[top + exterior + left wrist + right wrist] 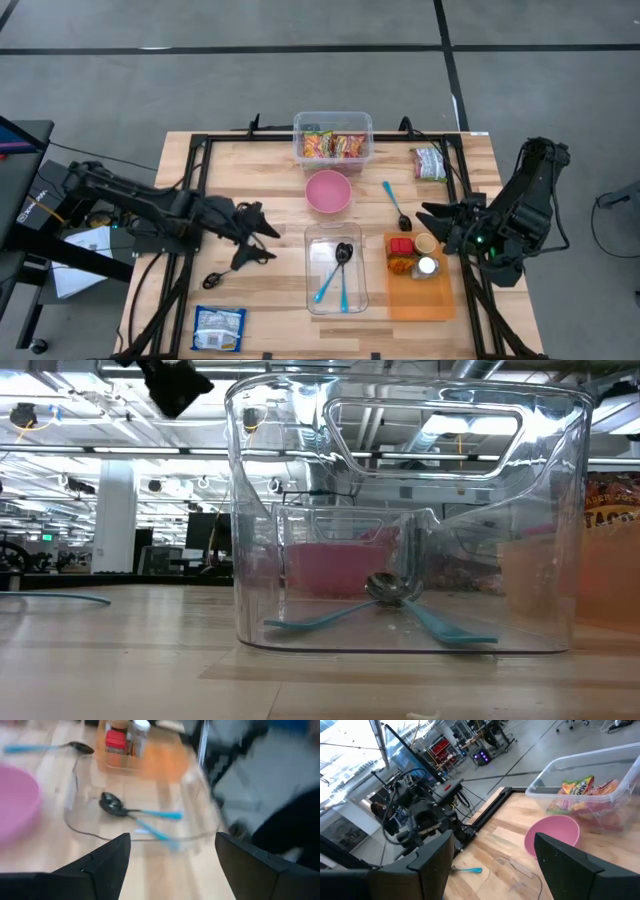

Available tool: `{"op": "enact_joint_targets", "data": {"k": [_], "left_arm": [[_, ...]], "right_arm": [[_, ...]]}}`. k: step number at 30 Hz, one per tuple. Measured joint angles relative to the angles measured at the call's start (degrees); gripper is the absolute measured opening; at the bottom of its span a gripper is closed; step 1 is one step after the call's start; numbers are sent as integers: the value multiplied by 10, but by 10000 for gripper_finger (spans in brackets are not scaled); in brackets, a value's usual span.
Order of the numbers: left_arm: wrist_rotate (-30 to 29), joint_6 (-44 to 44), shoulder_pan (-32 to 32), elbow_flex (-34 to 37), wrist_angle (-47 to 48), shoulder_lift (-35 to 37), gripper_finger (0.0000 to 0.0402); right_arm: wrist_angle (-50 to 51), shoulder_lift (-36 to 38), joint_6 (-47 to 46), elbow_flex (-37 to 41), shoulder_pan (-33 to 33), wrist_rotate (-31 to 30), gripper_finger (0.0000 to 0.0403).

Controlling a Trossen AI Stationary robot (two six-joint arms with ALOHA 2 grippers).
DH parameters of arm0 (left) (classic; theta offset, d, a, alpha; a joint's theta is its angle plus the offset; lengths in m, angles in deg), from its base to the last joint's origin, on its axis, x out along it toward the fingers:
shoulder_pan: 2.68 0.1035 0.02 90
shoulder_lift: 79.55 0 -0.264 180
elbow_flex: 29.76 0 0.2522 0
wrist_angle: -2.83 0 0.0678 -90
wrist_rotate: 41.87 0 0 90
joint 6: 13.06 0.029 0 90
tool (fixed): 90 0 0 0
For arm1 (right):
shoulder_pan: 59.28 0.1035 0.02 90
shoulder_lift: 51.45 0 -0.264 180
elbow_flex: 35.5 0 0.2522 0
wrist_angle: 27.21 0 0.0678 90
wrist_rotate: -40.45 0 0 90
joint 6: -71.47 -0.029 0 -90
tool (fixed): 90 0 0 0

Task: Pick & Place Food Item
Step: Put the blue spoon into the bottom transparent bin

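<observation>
Left tool (262, 237): fingers spread apart, nothing between them, nothing touched. It hangs over bare tabletop (250, 170) just left of the clear tray (312, 300). In the left wrist view its two dark fingers (107, 862) stand wide, with the tray seen through the gap.

Right tool (432, 218): fingers spread apart, holding nothing. It sits above the upper right corner of the orange tray (415, 305), near the small containers there.

Food items:
- A white and blue snack packet (219, 328) lies flat near the front left corner of the tabletop, well apart from both tools.
- A second packet (431, 162) lies near the back right edge.
- A clear bin (333, 122) at the back centre holds several bright wrapped snacks (333, 146).

Other items:
- A pink bowl (328, 191) stands just in front of the bin.
- The clear tray holds two blue-handled spoons (338, 272), heads overlapping.
- A third blue-handled spoon (394, 205) lies on the tabletop between the bowl and the orange tray.
- A dark spoon (216, 278) lies in front of the left tool.
</observation>
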Motion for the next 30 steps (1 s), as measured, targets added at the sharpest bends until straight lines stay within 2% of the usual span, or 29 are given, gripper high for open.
{"op": "enact_joint_targets", "data": {"k": [6,8,10,12,16,18,20,26,30], "left_arm": [[3,229,2,-84,219,-15,285],[2,280,-4,-103,303,-28,285],[-2,288,-11,-114,376,-46,285],[-9,242,-20,-117,440,-67,285],[-6,17,-39,-116,506,-121,285],[15,-69,-46,-116,533,-150,285],[42,-116,-56,-114,551,-178,285],[93,-249,-101,-57,512,-223,277],[96,-323,-123,-19,458,-227,261]], "right_arm": [[-20,0,0,0,-8,0,267],[-22,0,0,0,-13,-1,267],[-26,0,0,0,-19,-1,267],[-31,0,1,0,-24,-1,267],[-38,-1,2,0,-32,-2,267],[-38,-7,2,0,-34,-2,267],[-38,-14,2,0,-34,-2,267],[-38,-38,-4,0,-34,-2,267],[-38,-47,-9,0,-34,-2,267]]}}
